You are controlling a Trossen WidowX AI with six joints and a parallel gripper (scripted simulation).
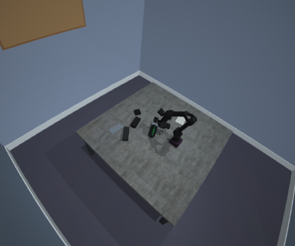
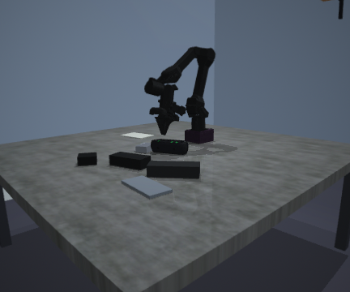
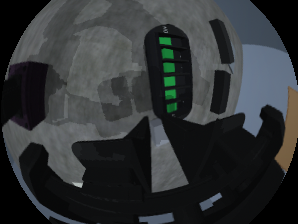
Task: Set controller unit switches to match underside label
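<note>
The dark grey controller unit (image 1: 152,131) (image 2: 168,146) (image 3: 186,75) sits with its switch side up on the bench (image 1: 144,160) (image 2: 82,203). In the wrist view its six rockers stand in a row, each with a green end on the left and a dark end on the right. I cannot tell for sure which ends are pressed down. The label on the underside is hidden. My gripper (image 2: 164,134) (image 3: 154,117) is shut on nothing, its tips close together with a narrow gap. It points down above the bench, near one end of the unit and not touching it.
A pale block (image 2: 142,148) (image 3: 159,133) lies on the bench by the unit's end. Black modules (image 2: 87,159) (image 2: 130,161) (image 2: 173,169) and a flat grey plate (image 1: 116,128) (image 2: 147,186) lie farther from the arm's base (image 1: 175,141) (image 2: 199,135). A white sheet (image 1: 180,120) (image 2: 137,135) lies behind.
</note>
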